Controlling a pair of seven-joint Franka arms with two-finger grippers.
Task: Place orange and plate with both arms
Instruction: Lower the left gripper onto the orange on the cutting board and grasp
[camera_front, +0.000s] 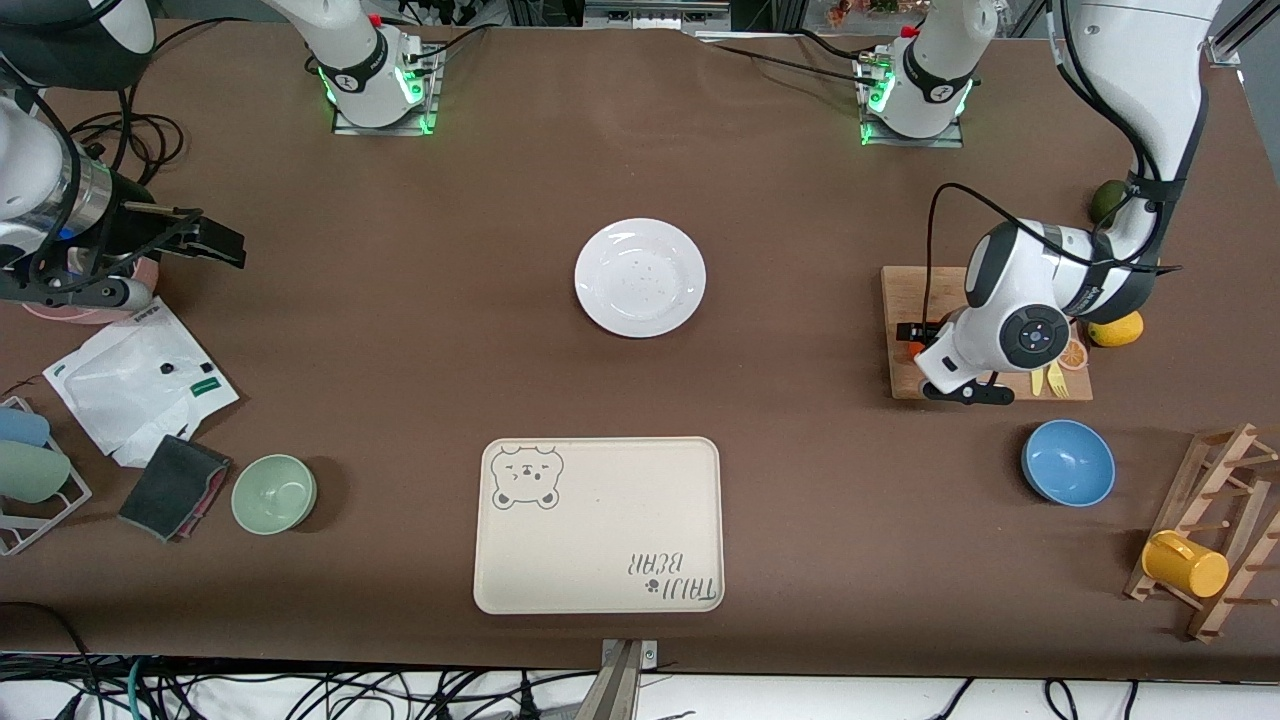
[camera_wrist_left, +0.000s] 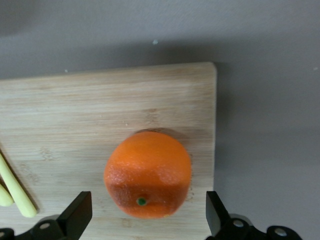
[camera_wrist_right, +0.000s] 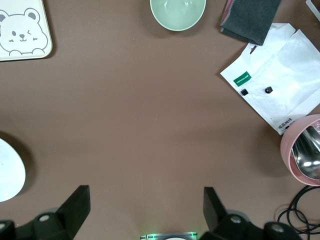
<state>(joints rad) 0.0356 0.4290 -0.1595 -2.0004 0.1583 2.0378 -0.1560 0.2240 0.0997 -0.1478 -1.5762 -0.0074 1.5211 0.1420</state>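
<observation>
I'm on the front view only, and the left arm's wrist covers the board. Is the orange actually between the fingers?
Observer: Yes. In the left wrist view the orange sits on the cutting board between the open fingers of the left gripper, with a gap on each side.
Operator: And the right gripper?
Observer: The right gripper is open too, holding nothing, waiting over bare table at the right arm's end.
Operator: Does its camera see the plate?
Observer: Only an edge of the plate.
</observation>
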